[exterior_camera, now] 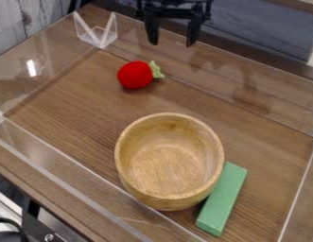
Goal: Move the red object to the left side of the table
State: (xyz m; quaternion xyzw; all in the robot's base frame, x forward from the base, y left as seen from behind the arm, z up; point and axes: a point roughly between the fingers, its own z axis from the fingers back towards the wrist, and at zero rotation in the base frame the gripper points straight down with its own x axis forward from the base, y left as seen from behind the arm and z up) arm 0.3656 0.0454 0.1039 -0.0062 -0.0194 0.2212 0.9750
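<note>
The fingers (173,38) stood apart and empty near the far wall, up and right of the red object (137,75). It lay alone on the surface (70,113), well clear of the wooden bowl (169,159). It looked light, smooth and liable to roll; gripping across its round middle seemed safest.
</note>
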